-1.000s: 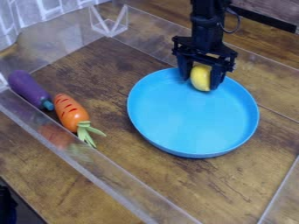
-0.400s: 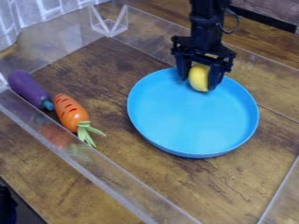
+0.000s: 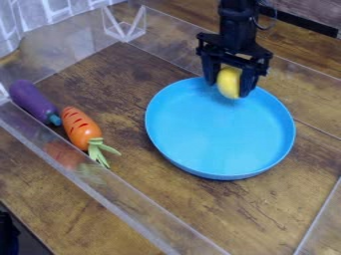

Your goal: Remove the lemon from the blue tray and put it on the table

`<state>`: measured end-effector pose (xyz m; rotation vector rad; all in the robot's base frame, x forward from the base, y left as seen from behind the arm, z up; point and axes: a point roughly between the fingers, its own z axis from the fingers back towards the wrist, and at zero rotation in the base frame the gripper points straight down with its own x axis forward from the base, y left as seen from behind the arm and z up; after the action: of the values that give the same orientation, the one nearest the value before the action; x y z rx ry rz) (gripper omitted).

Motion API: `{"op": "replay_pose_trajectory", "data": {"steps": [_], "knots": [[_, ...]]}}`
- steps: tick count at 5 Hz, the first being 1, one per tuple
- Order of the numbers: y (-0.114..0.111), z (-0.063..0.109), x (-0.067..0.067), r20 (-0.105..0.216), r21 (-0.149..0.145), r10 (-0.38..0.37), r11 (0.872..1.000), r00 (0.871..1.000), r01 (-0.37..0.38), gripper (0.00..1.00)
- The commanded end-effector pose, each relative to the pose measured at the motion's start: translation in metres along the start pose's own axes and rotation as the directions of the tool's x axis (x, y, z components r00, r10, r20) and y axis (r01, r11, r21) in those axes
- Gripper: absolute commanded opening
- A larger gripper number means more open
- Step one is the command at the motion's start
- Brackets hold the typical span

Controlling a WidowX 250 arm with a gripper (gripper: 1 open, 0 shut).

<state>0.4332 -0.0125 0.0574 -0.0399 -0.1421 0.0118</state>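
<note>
Item one — change since a second ago: we see the gripper (image 3: 233,80) a little higher in the picture than before, and the lemon (image 3: 232,82) has gone up with it. Earlier the fruit sat low against the tray floor near the far rim; it now hangs just clear of the blue surface, above the rim's far edge. The tray (image 3: 220,139), carrot (image 3: 82,127) and eggplant (image 3: 31,100) lie where they lay before.

Item two — grip: the black jaws stand partly open, one on each side of the lemon, pressed against it. We count the lemon as held, with the gripper pointing straight down.

Item three — edges and room:
- The tray fills the middle right of the view; its low rim runs all round, and the lemon is over the far arc.
- Bare table (image 3: 147,65) lies left of the tray and behind it, between the rim and the clear wall (image 3: 80,45) at the back left.
- A clear barrier (image 3: 134,204) crosses the near left, with the carrot and eggplant lying along it, well apart from the tray.
- More bare wood shows at the near right corner and along the right edge beyond the rim.
</note>
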Motion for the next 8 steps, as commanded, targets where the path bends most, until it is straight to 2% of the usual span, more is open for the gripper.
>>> {"op": "replay_pose_trajectory", "data": {"steps": [1,5,6,8], "knots": [[-0.006,0.051,0.01,0.119,0.003,-0.021,1.0,0.993,0.02,0.0],[-0.014,0.065,0.004,0.143,0.017,-0.061,0.998,0.988,0.059,0.0],[-0.016,0.067,0.003,0.149,0.02,-0.069,0.998,0.986,0.067,1.0],[-0.018,0.052,0.006,0.131,0.013,-0.073,0.997,0.989,0.072,1.0]]}}
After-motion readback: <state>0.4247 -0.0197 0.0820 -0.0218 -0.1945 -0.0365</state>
